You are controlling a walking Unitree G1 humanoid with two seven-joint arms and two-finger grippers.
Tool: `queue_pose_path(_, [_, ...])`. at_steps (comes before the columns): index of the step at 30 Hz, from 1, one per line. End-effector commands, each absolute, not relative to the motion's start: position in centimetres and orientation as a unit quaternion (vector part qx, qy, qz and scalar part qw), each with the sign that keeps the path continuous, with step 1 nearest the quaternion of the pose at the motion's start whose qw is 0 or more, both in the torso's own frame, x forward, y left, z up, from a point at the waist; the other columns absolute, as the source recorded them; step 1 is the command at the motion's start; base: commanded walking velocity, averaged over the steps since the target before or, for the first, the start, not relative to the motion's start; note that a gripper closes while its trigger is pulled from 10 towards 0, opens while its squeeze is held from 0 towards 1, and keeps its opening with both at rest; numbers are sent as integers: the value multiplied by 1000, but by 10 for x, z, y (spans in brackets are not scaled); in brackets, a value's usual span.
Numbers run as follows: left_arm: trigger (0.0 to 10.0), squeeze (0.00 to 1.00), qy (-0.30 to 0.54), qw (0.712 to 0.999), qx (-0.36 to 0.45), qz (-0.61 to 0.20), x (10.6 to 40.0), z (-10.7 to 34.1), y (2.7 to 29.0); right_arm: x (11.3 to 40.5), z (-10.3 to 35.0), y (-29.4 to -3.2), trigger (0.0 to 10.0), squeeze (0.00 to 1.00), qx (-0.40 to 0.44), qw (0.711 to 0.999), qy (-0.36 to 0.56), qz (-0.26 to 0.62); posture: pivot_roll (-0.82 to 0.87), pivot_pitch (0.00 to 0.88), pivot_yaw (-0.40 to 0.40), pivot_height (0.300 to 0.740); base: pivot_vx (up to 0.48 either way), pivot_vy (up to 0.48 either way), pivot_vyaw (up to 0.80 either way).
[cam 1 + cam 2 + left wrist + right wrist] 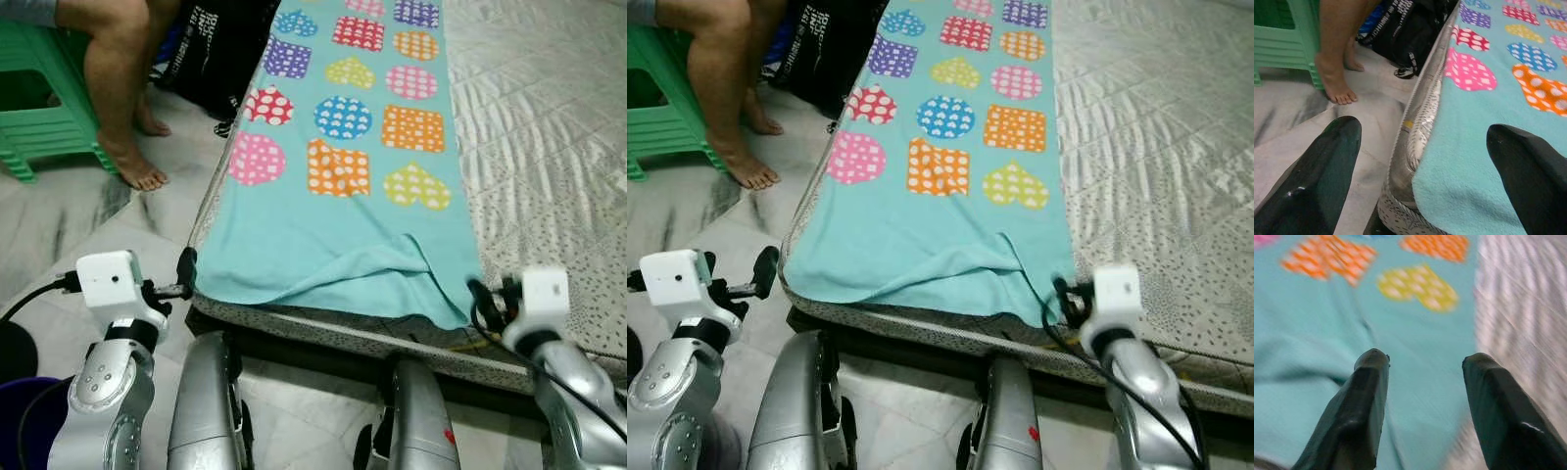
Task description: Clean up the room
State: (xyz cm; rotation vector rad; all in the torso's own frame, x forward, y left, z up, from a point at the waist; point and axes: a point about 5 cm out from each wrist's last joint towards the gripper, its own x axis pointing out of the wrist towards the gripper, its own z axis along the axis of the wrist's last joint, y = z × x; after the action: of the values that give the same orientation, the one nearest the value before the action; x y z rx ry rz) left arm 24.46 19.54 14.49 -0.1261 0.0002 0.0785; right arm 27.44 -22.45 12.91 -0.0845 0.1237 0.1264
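Person's bare legs (118, 88), green stool (34, 108), black bag (220, 49).

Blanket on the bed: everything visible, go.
The teal blanket looks like soft fleece, printed with polka-dotted circles, hearts and squares in pink, orange, blue, yellow, red and purple. It lies flat along the left side of the mattress, its near hem folded and rumpled at the bed's end. The left gripper sits at its near left corner and the right gripper over its near right edge, both jaws open.
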Motion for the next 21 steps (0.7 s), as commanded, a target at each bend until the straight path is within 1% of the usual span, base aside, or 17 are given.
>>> queue_pose_path(1, [10000, 0, 4, 997, -65, 39, 243, 143, 195, 271, 123, -210, 10000, 1000, -31, 990, 88, 109, 77, 193, -72, 545, 0, 0, 0])
queue_pose_path(3, [10000, 0, 4, 997, -64, 33, 243, 143, 192, 272, 124, -190, 10000, 1000, -45, 979, 97, 171, 80, 195, -71, 545, 0, 0, 0])
queue_pose_path(5, [10000, 0, 5, 997, -65, 31, 242, 143, 191, 275, 121, -182, 10000, 1000, -59, 975, 102, 186, 81, 197, -70, 545, 0, 0, 0])
queue_pose_path(7, [10000, 0, 5, 997, -65, 29, 242, 143, 190, 279, 119, -179, 10000, 1000, -70, 975, 105, 184, 82, 198, -69, 545, 0, 0, 0])
queue_pose_path(10, [10000, 0, 5, 998, -58, 19, 240, 144, 188, 295, 115, -169, 10000, 1000, -72, 978, 110, 163, 97, 206, -67, 545, 0, 0, 0])
queue_pose_path(13, [10000, 0, 5, 998, -55, 18, 237, 144, 189, 303, 116, -163, 10000, 1000, -73, 979, 105, 158, 106, 211, -66, 545, 0, 0, 0])
queue_pose_path(14, [10000, 0, 6, 998, -55, 18, 236, 143, 190, 306, 116, -161, 10000, 973, -74, 980, 103, 152, 109, 213, -67, 545, 0, 0, 0])
queue_pose_path(15, [10000, 0, 8, 998, -53, 19, 234, 143, 191, 310, 116, -160, 10000, 824, -76, 981, 103, 144, 117, 217, -67, 545, 0, 0, 0])
queue_pose_path(16, [10000, 0, 9, 998, -52, 19, 233, 142, 191, 313, 115, -160, 10000, 824, -78, 982, 104, 138, 118, 218, -67, 545, 0, 0, 0])
queue_pose_path(17, [10000, 0, 11, 998, -51, 20, 232, 142, 191, 316, 115, -159, 10000, 545, -80, 983, 104, 129, 126, 222, -69, 545, 0, 0, 0])
queue_pose_path(18, [10000, 0, 12, 998, -51, 21, 231, 142, 191, 318, 115, -159, 10000, 545, -82, 983, 104, 124, 127, 224, -70, 545, 0, 0, 0])
queue_pose_path(19, [10000, 0, 12, 998, -50, 21, 230, 142, 191, 321, 114, -159, 10000, 122, -88, 984, 105, 115, 128, 228, -69, 545, 0, 0, 0])
queue_pose_path(20, [10000, 0, 12, 998, -50, 22, 229, 142, 191, 323, 114, -160, 10000, 122, -92, 984, 105, 110, 131, 230, -70, 545, 0, 0, 0])
queue_pose_path(21, [10000, 0, 13, 998, -50, 22, 228, 142, 190, 327, 113, -161, 10000, 0, -98, 985, 107, 98, 133, 235, -70, 545, 0, 0, 0])
